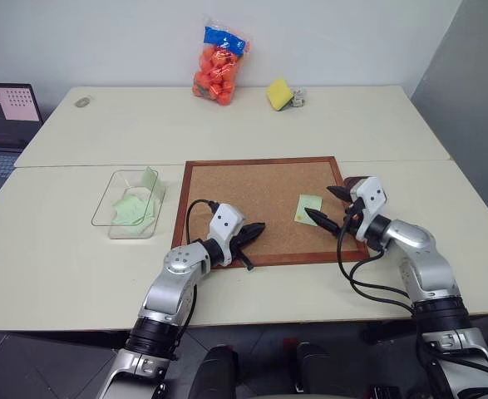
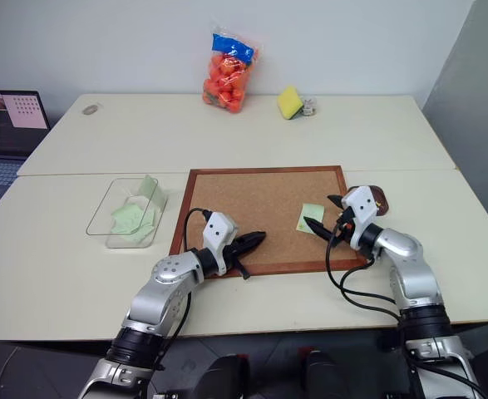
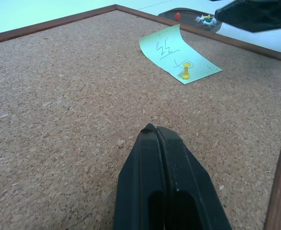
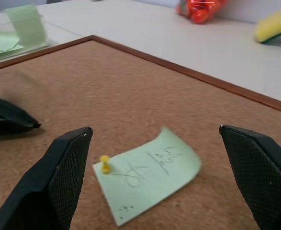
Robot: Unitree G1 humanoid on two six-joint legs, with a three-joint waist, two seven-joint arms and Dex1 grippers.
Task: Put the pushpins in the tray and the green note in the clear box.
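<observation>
So, working across from the left: the clear box (image 1: 130, 204) sits on the desk (image 1: 77, 258) at about 9 o'clock from the corkboard (image 1: 252, 199), and it's already got a couple of green slips in it, one propped against the wall nearest the board. Those look sorted.

The left gripper (image 1: 252, 233) hovers low over the board's near left part, jaws pressed fully together, nothing in them. It's basically parked, well apart from the action.

The one green note (image 1: 308, 208) left to deal with lies on the right side of the board, pinned by a single yellow pushpin (image 4: 104, 164) through its corner. The free end curls up a bit.

The right gripper (image 4: 154, 177) has its jaws spread wide, empty, with the note and pin sitting right between the two black fingers (image 4: 66, 177). So the step in hand looks like pulling that pin.

To do it well, I'd say: center on the yellow head, not the paper, narrow the jaws down before closing, and pull straight up along the pin's shaft so the note doesn't tear or drag. It's a tiny head, easy to slip.

The tray (image 2: 377, 197) is at about 3 o'clock off the board's right edge, partly behind the right gripper, with a red pin and some pale pins (image 3: 205, 19) already inside. Short trip.
</observation>
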